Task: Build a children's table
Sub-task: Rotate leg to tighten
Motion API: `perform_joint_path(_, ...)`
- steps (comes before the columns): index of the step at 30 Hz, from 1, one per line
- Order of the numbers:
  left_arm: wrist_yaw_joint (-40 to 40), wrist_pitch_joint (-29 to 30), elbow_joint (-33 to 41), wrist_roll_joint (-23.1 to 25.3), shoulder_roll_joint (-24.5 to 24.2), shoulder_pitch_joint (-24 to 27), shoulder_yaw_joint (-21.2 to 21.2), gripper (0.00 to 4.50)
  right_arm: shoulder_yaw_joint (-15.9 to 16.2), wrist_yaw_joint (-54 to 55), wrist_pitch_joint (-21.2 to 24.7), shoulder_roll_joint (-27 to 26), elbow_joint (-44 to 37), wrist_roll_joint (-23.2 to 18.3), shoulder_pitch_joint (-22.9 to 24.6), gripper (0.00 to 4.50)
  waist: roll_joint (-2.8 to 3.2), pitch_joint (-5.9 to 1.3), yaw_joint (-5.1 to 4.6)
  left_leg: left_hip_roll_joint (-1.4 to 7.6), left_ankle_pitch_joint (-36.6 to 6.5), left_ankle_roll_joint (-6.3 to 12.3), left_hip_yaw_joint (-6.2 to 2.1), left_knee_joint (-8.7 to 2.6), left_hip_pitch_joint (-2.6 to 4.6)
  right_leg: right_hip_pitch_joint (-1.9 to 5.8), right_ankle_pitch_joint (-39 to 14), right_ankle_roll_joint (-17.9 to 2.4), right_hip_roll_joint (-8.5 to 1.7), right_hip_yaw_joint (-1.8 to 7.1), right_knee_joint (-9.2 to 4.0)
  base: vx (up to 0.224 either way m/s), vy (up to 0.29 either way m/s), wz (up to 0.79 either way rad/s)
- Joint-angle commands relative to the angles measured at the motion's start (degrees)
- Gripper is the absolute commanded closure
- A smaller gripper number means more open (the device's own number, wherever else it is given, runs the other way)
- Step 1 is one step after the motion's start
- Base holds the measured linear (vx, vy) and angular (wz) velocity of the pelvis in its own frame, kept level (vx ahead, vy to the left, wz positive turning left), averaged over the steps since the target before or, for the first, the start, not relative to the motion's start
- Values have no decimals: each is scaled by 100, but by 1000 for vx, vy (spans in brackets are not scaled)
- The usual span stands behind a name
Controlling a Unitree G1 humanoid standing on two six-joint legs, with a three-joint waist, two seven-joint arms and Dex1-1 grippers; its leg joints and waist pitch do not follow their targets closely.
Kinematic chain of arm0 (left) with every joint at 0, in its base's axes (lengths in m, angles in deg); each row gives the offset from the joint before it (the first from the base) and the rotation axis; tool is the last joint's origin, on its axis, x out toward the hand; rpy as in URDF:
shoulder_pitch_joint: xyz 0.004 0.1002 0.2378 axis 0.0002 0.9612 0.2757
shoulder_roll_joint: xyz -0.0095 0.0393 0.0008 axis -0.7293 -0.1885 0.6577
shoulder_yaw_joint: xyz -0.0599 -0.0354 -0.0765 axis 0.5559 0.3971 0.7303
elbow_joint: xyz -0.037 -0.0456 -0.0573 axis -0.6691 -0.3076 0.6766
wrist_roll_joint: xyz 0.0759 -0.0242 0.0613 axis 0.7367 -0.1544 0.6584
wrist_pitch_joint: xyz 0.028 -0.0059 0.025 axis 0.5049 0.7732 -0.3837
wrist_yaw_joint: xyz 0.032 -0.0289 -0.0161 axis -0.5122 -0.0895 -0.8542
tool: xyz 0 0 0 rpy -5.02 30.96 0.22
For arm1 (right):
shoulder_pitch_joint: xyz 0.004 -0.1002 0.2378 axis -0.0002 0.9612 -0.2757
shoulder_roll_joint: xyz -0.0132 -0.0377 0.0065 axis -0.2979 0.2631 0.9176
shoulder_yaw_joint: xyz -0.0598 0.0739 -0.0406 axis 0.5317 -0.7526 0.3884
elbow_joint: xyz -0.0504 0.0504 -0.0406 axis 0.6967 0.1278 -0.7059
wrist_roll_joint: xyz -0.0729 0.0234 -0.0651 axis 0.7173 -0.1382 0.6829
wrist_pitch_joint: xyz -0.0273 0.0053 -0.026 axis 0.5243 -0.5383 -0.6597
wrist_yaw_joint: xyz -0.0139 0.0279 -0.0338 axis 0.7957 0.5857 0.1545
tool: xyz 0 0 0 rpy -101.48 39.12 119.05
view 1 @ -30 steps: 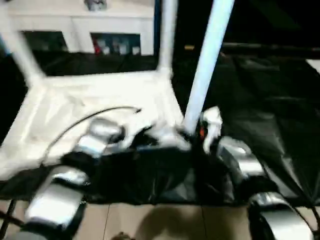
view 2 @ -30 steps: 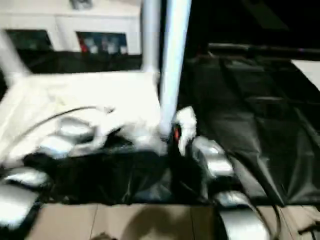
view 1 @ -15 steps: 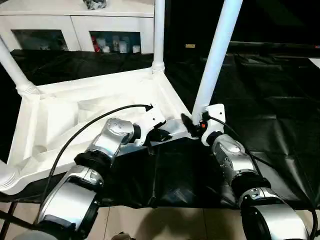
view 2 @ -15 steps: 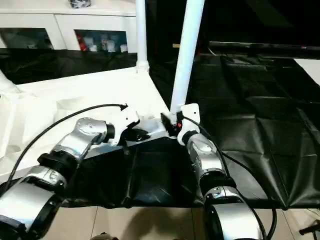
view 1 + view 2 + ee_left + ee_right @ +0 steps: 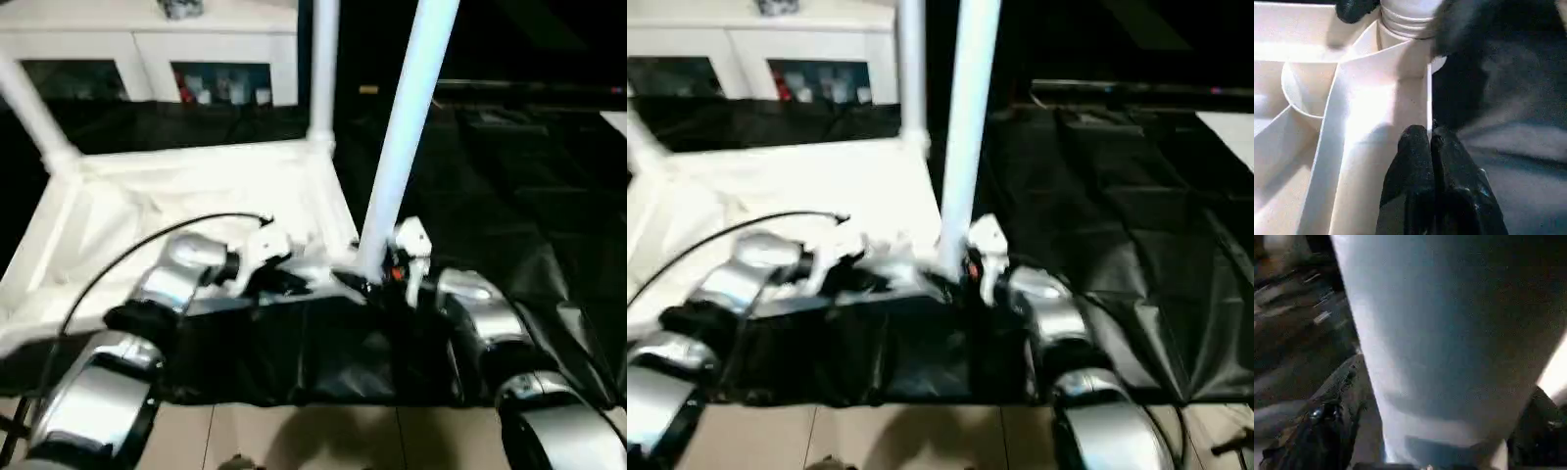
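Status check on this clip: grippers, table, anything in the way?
Left gripper shut on tabletop rim. Right gripper around near leg at its socket. Three legs seen standing. Nothing in the way.

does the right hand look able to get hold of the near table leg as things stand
Probably yes. The right hand sits at the base of the near leg, one finger on each side of the tube, with nothing between them and it.

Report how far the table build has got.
Done: the upturned tabletop lies on black sheeting with legs up at the far left corner and the far right corner. In hand: the near right leg stands in its socket, the right gripper at its base; the left gripper is shut on the tabletop's edge. Left: the fourth corner is out of view.
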Motion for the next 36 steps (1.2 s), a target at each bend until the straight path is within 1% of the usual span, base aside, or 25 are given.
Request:
perform_joint_path(1, 90, -124, 126, -21, 30, -61, -85, 450, 567, -826, 202, -65, -346, 14, 104, 82, 11, -388, 8, 277, -1191, 479, -63, -361, 18, 352, -1392, -1200, -432, 372, -410, 0, 0, 0)
perform_joint_path(2, 90, -124, 126, -21, 30, -61, -85, 450, 567, -826, 202, -65, -346, 14, 104, 82, 11, -385, 19, 278, -1175, 462, -66, -366, 17, 347, -1410, -1181, -429, 374, -413, 0, 0, 0)
perform_joint_path(6, 276, -126, 166, -37, -77, -58, -103, 450, 798, -1318, 452, 45, -564, 30, 199, 114, 9, -390, 58, 282, -1130, 389, -69, -368, 21, 340, -1461, -1142, -443, 379, -413, 0, 0, 0)
perform_joint_path(7, 296, -129, 171, -37, -96, -60, -105, 450, 834, -1409, 523, 55, -613, 24, 217, 125, -5, -389, 74, 280, -1090, 401, -66, -365, 18, 338, -1434, -1144, -440, 377, -407, 0, 0, 0)
perform_joint_path(9, 355, -123, 186, -42, -122, -55, -113, 450, 852, -1513, 617, 67, -686, 8, 243, 150, -2, -395, 107, 284, -1055, 402, -64, -362, 25, 332, -1391, -1144, -441, 380, -401, 0, 0, 0)
perform_joint_path(10, 390, -119, 199, -48, -138, -49, -118, 450, 862, -1581, 679, 74, -740, -5, 263, 150, -6, -392, 120, 285, -1041, 392, -66, -365, 22, 332, -1396, -1125, -445, 381, -400, 0, 0, 0)
perform_joint_path(12, 415, -115, 212, -54, -151, -42, -122, 450, 866, -1617, 705, 81, -777, -8, 279, 168, -9, -391, 125, 280, -1040, 383, -64, -365, 20, 333, -1424, -1110, -444, 378, -403, 0, 0, 0)
perform_joint_path(13, 468, -119, 218, -61, -172, -29, -122, 450, 892, -1683, 830, 125, -939, -42, 347, 176, -8, -391, 130, 280, -1024, 364, -67, -369, 20, 333, -1436, -1084, -442, 377, -409, 0, 0, 0)
perform_joint_path(17, 497, -108, 213, -68, -177, -19, -114, 450, 873, -1669, 984, 139, -1101, -128, 430, 185, -21, -394, 139, 273, -998, 361, -65, -366, 16, 336, -1473, -1036, -447, 378, -413, 0, 0, 0)
perform_joint_path(19, 426, -48, 227, -96, -146, -3, -74, 450, 706, -1459, 1114, 63, -1171, -236, 496, 185, -15, -391, 146, 274, -1000, 347, -68, -368, 15, 333, -1532, -1004, -446, 375, -420, 0, 0, 0)
perform_joint_path(20, 263, 24, 219, -94, -91, -15, -36, 450, 507, -1116, 1126, -42, -1125, -274, 496, 185, -30, -393, 142, 278, -997, 341, -65, -369, 16, 331, -1533, -998, -452, 378, -419, 0, 0, 0)
perform_joint_path(21, 135, 65, 199, -80, -50, -33, -12, 450, 378, -854, 1113, -117, -1066, -286, 478, 186, -22, -388, 144, 279, -1020, 324, -66, -373, 15, 326, -1604, -984, -462, 380, -431, 0, 0, 0)
perform_joint_path(22, -256, 178, 115, -18, 63, -97, 42, 450, 90, -84, 979, -297, -852, -242, 402, 186, -22, -380, 128, 276, -1073, 242, -76, -388, 13, 319, -1748, -944, -464, 372, -439, 0, 0, 0)
perform_joint_path(24, -426, 224, 73, 14, 114, -126, 65, 450, -13, 228, 929, -359, -787, -214, 380, 186, -5, -365, 100, 269, -1219, 143, -88, -399, 33, 303, -2042, -873, -472, 365, -475, 0, 0, 0)
perform_joint_path(25, -681, 328, 55, 12, 282, -156, 108, 450, -269, 1125, 808, -539, -533, -182, 285, 186, -18, -359, 68, 259, -1289, 53, -97, -410, 41, 302, -2282, -785, -480, 368, -509, 0, 0, 0)
perform_joint_path(26, -681, 328, 55, 12, 282, -156, 108, 450, -269, 1125, 808, -539, -533, -182, 285, 186, -14, -354, 53, 256, -1319, 33, -102, -415, 43, 295, -2350, -766, -484, 366, -521, 0, 0, 0)
perform_joint_path(27, -814, 351, 61, 28, 363, -163, 115, 450, -379, 1496, 756, -623, -431, -192, 248, 187, -25, -366, 13, 250, -1323, 25, -107, -416, 33, 315, -2355, -741, -483, 362, -525, 0, 0, 0)
perform_joint_path(29, -1287, 467, 66, 83, 662, -187, 120, 450, -587, 2488, 632, -870, -198, -140, 175, 187, -21, -377, -52, 251, -1251, 20, -108, -409, 28, 307, -2078, -831, -473, 376, -493, 0, 0, 0)
perform_joint_path(30, -1417, 491, 62, 105, 736, -195, 117, 450, -616, 2719, 591, -926, -138, -106, 156, 187, -23, -381, -67, 249, -1206, 19, -101, -405, 28, 305, -1966, -861, -466, 379, -485, 0, 0, 0)
perform_joint_path(31, -1739, 581, 93, 143, 954, -191, 119, 450, -673, 3367, 537, -1066, 26, 60, 106, 187, 9, -395, -70, 237, -1122, 49, -98, -392, 30, 315, -1757, -923, -461, 378, -466, 0, 0, 0)
perform_joint_path(32, -1850, 621, 112, 146, 1045, -185, 123, 450, -687, 3637, 526, -1117, 108, 135, 77, 187, 9, -395, -86, 232, -1030, 69, -80, -389, 19, 312, -1509, -979, -442, 383, -453, 0, 0, 0)
perform_joint_path(33, -2093, 689, 126, 165, 1208, -180, 121, 450, -728, 4076, 480, -1233, 250, 248, 24, 187, 2, -400, -83, 211, -990, 104, -76, -378, 13, 331, -1441, -996, -439, 378, -444, 0, 0, 0)
perform_joint_path(34, -2166, 697, 128, 175, 1282, -173, 105, 450, -718, 4142, 423, -1293, 276, 279, 11, 187, 16, -396, -83, 206, -972, 117, -74, -378, 7, 334, -1487, -984, -445, 374, -454, 0, 0, 0)
perform_joint_path(35, -2166, 697, 128, 175, 1282, -173, 105, 450, -718, 4142, 423, -1293, 276, 279, 11, 187, 6, -401, -81, 200, -971, 141, -71, -372, 5, 341, -1503, -963, -441, 370, -463, 0, 0, 0)
perform_joint_path(36, -2237, 706, 132, 186, 1361, -161, 86, 450, -701, 4141, 331, -1364, 297, 297, -1, 187, 24, -401, -71, 200, -976, 195, -72, -372, 4, 344, -1491, -948, -442, 368, -466, 0, 0, 0)
